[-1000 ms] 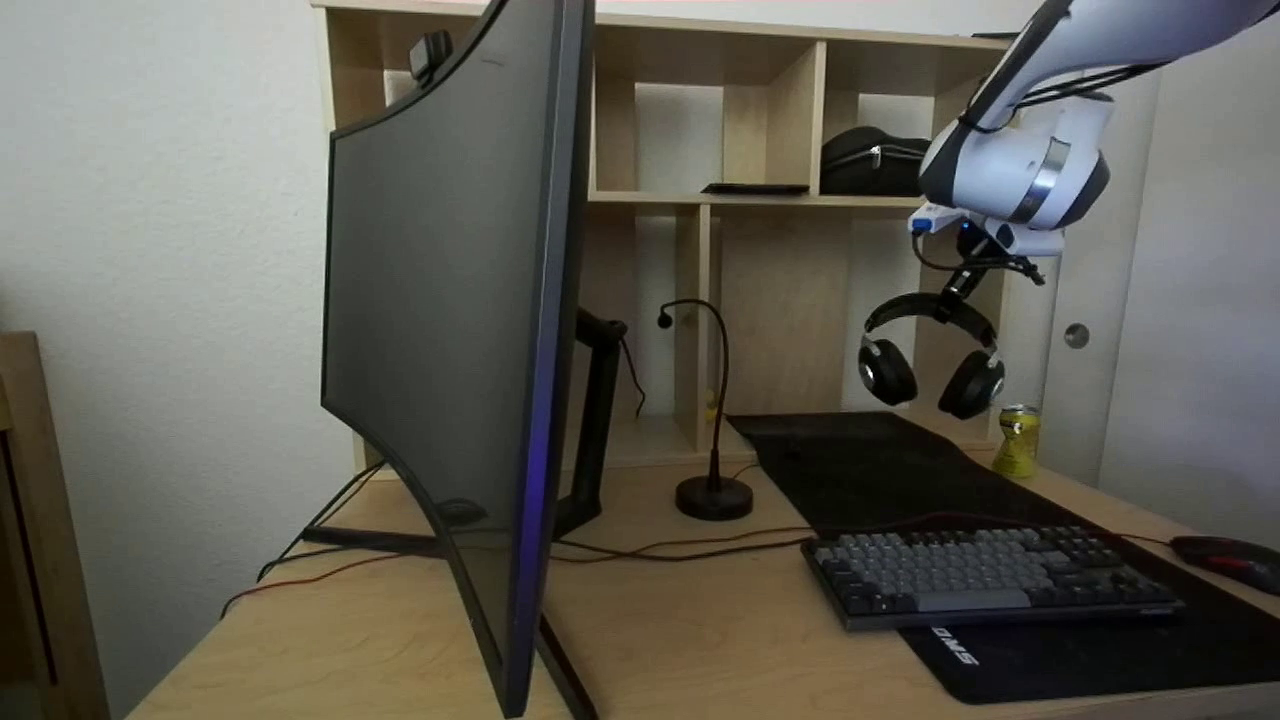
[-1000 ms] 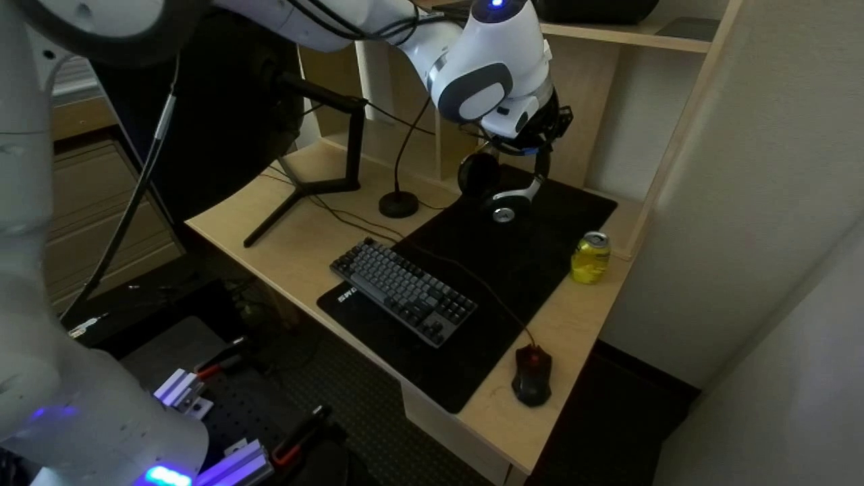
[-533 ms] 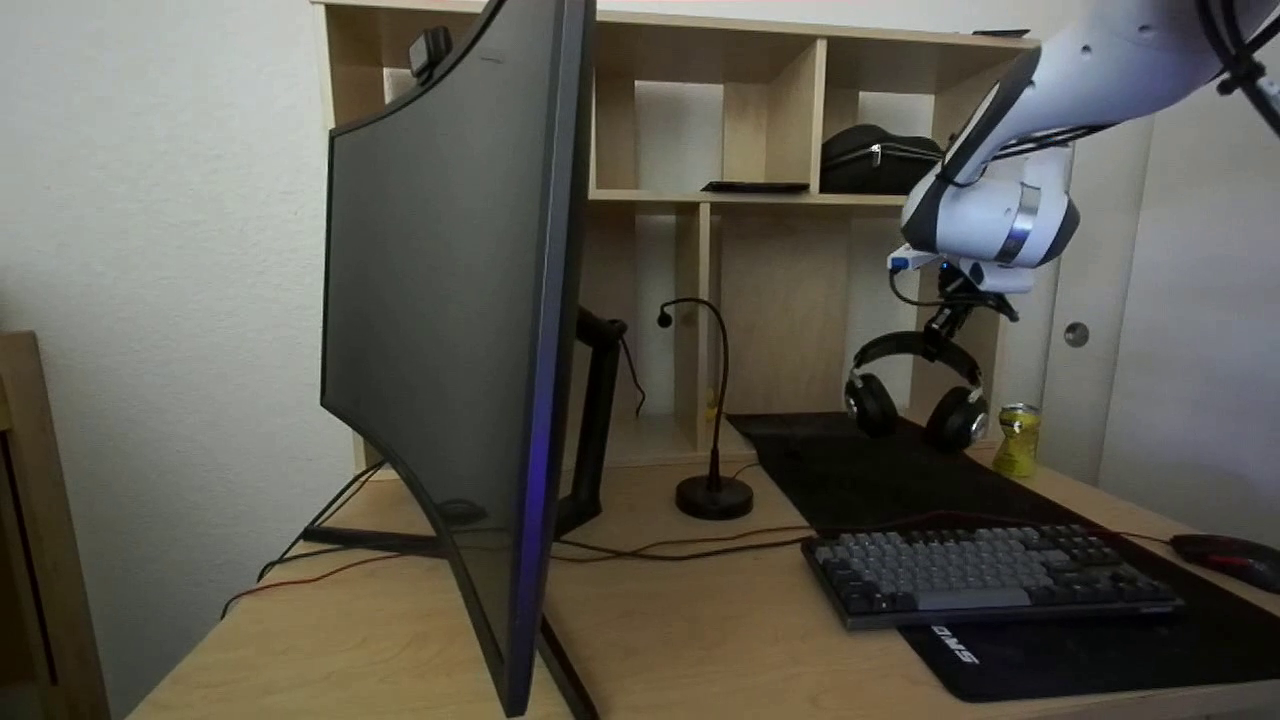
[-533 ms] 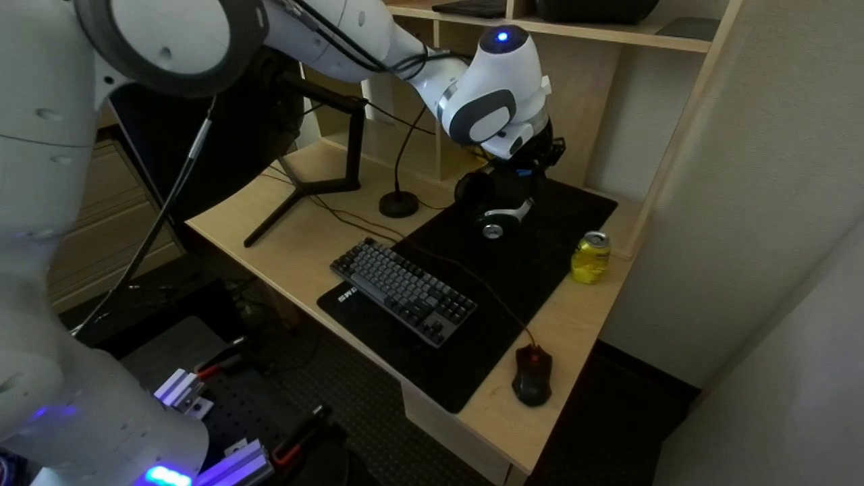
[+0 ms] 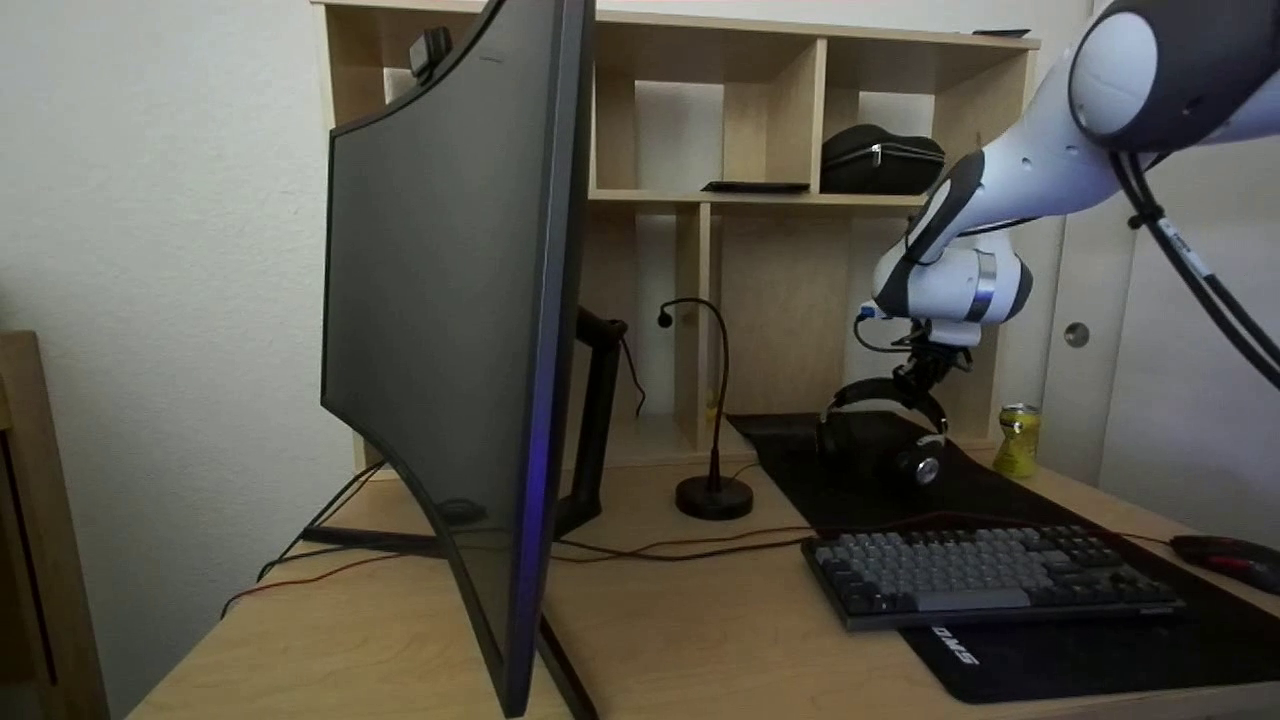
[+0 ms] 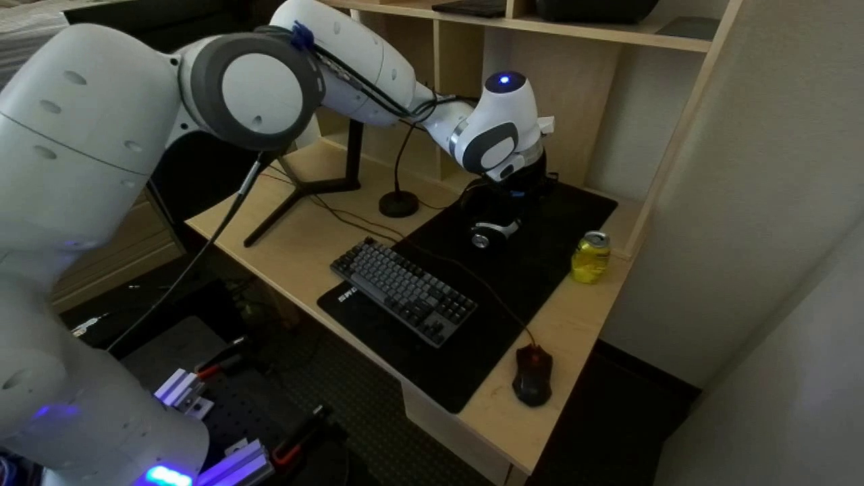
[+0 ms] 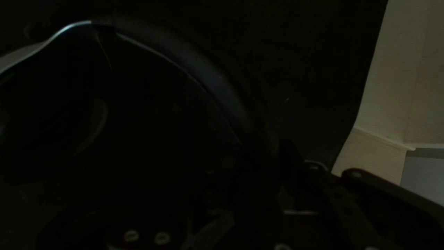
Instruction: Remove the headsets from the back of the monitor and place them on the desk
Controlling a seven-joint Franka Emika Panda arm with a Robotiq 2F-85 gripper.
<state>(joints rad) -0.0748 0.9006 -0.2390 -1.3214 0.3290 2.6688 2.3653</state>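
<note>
In an exterior view a Robotiq gripper [image 5: 907,381] is holding black over-ear headphones [image 5: 866,390] over the rear half of the black mat [image 6: 513,266], nearer the back edge of the desk [image 5: 700,620], where a cubby shelf [image 5: 785,300] is standing, than its front edge. That spot is lying inward of the end edge where a yellow drink can [image 6: 590,258] is sitting near the back corner. The curved monitor [image 5: 450,280] is standing well apart, toward the opposite end edge. The views are not settling whether the ear cups [image 5: 922,468] are touching the mat.

By their look, the headphones are probably weighing little. The headband [image 7: 208,74] is looking stiff yet springy under a padded skin, so a moderate pinch is likely doing no harm. The ear cups are looking soft and apt to swivel, and the smooth metal yokes [image 7: 20,55] are likely offering a slippery hold. The crown of the headband is making the best grip point.

The fingers [image 5: 914,372] are meeting the headband near its crown, seemingly pinching it narrowly. The wrist view is showing the tips too darkly to confirm the contact. Both ear cups are sitting lower than the fingertips, one toward the monitor's end edge, the other toward the can's.
</note>
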